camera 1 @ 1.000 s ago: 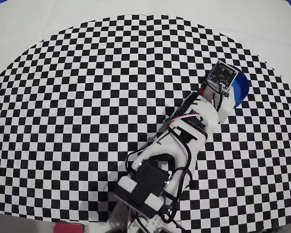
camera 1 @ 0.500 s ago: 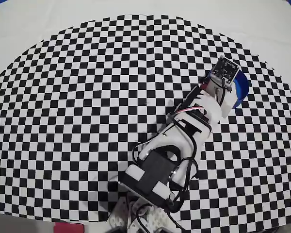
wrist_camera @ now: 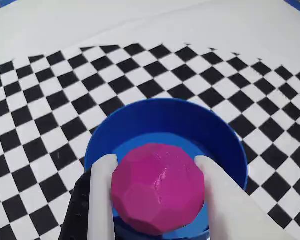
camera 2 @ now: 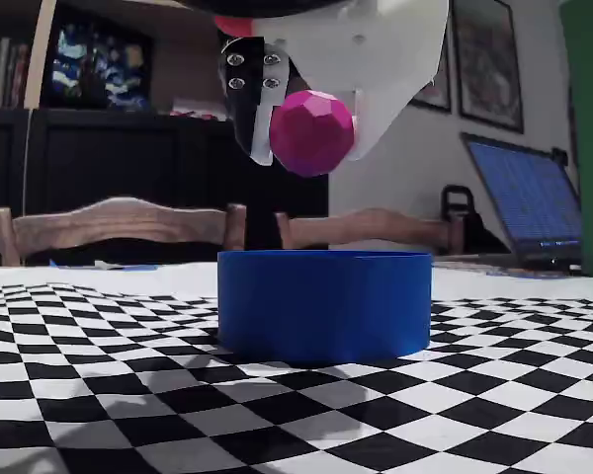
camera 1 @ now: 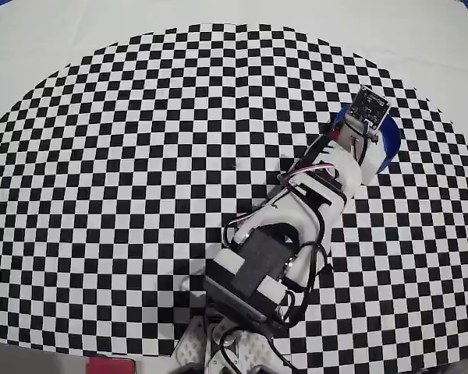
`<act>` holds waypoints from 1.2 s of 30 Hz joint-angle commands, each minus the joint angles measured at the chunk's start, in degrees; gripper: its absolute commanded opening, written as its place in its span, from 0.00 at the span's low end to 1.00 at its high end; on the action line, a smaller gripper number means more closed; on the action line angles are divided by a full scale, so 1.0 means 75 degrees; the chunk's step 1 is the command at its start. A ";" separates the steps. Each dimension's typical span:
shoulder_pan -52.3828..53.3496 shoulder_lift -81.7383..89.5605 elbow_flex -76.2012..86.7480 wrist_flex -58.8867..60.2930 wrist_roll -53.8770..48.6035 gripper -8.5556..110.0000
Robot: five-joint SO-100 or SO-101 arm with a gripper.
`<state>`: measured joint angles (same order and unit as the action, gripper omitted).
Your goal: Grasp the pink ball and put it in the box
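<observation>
Above the desk: arm reaches out to the far right of the overhead view, wrist over the container.
Desk [camera 1: 140, 156]: checkered cloth, bare around the container.
Box [camera 2: 324, 304]: blue tub, upright, open top; appears empty, though its floor is only partly visible.
Tool [wrist_camera: 157, 172]: two white fingers clamped on the ball's sides, holding it for release.
Pink ball [wrist_camera: 158, 187]: held well clear above the box opening, roughly centred so a drop should land inside.
</observation>
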<state>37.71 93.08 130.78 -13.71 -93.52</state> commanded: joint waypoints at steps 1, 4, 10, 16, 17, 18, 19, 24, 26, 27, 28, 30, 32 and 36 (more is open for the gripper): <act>0.0105 -0.0047 -0.0410 0.0117 -0.0023 0.07; 0.0117 -0.0164 -0.0539 0.0199 -0.0023 0.07; 0.0117 -0.0387 -0.0926 0.0656 -0.0023 0.07; 0.0129 -0.0656 -0.1301 0.0891 -0.0012 0.07; 0.0129 -0.0715 -0.1371 0.0926 -0.0012 0.07; 0.0129 -0.0762 -0.1430 0.0937 0.0000 0.07; 0.0129 -0.0785 -0.1453 0.0937 0.0000 0.07; 0.0129 -0.0949 -0.1641 0.0996 0.0000 0.07; 0.0129 -0.1020 -0.1723 0.1066 -0.0012 0.07; 0.0129 -0.1055 -0.1781 0.1113 -0.0012 0.07; 0.0129 -0.1078 -0.1816 0.1160 -0.0012 0.07; 0.0129 -0.1125 -0.1863 0.1160 0.0000 0.07; 0.0129 -0.1172 -0.1910 0.1160 0.0012 0.07; 0.0129 -0.1313 -0.2039 0.1160 0.0012 0.07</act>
<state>38.14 83.06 118.12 -5.19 -93.52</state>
